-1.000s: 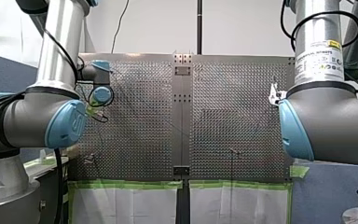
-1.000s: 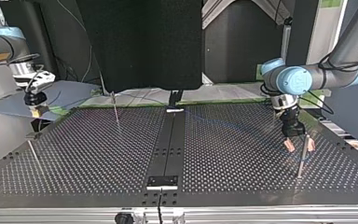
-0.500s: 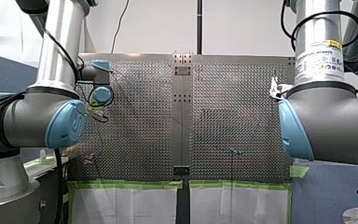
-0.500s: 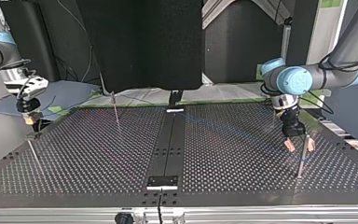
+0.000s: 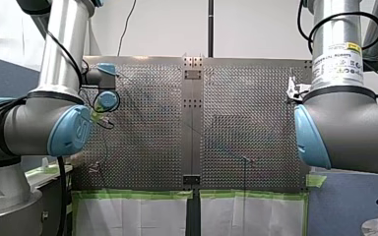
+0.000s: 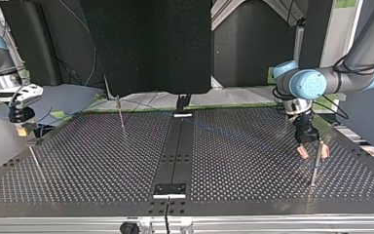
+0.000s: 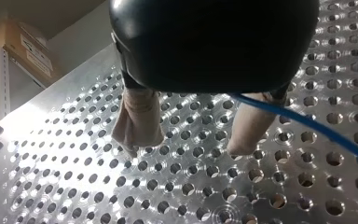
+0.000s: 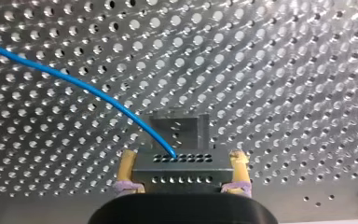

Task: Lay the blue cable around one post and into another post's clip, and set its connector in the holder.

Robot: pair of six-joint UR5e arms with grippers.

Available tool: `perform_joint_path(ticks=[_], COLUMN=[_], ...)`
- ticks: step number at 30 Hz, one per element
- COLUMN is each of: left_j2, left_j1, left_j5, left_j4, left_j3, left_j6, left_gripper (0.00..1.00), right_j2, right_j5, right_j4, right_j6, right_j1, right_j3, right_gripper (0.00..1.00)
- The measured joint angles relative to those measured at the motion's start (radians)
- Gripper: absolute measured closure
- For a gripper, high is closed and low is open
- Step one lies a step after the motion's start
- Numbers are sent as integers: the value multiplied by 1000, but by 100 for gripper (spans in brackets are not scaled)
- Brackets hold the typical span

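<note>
Connector [image 8: 182, 169] clamped in right pincer [image 8: 182, 158]; left pincer [image 7: 186, 148] spread, blue cable [image 7: 307, 125] alongside.

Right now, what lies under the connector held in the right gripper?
Perforated table shows around the connector, which my right gripper clamps; the blue cable enters it. The spot directly beneath is covered.

The cable [image 8: 74, 84] is coloured blue. The connector [image 8: 182, 170] is dark grey, with two rows of small holes. The right pincer [image 8: 182, 156] is fitted with yellow pads [image 8: 128, 163]; the left pincer [image 7: 186, 148] is black with beige pads [image 7: 137, 121]. The desk [image 6: 102, 156] is silver, perforated throughout, with a black centre strip [image 6: 177, 146]. Green tape [image 5: 128, 194] is applied along its edge.
</note>
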Motion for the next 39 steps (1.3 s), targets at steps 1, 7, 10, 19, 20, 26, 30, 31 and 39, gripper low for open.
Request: perform_joint_path(ticks=[1,7,10,19,20,26,30,31,39], left_j2=[0,0,0,0,0,0,0,0,0], left_j1=[0,0,0,0,0,0,0,0,0], left_j5=[0,1,1,1,1,1,2,2,2], left_j4=[0,1,1,1,1,0,1,1,1], left_j3=[0,0,0,0,0,0,0,0,0], left_j6=[1,1,1,0,0,-2,-4,-4,-3], left_gripper=[0,0,0,0,0,0,0,0,0], right_j2=[0,0,1,9,10,16,33,39,55], right_j5=[0,-1,-1,-3,-3,-3,-4,-4,-13], right_j4=[0,-4,-7,-30,-31,-39,-42,-45,-67], right_j6=[0,2,3,19,19,16,7,3,-7], right_j1=[-2,-12,-15,-19,-18,-12,-6,-4,9], right_j3=[-3,-7,-7,-10,-11,-19,-28,-30,-45], right_gripper=[100,100,100,100,100,100,100,100,100])
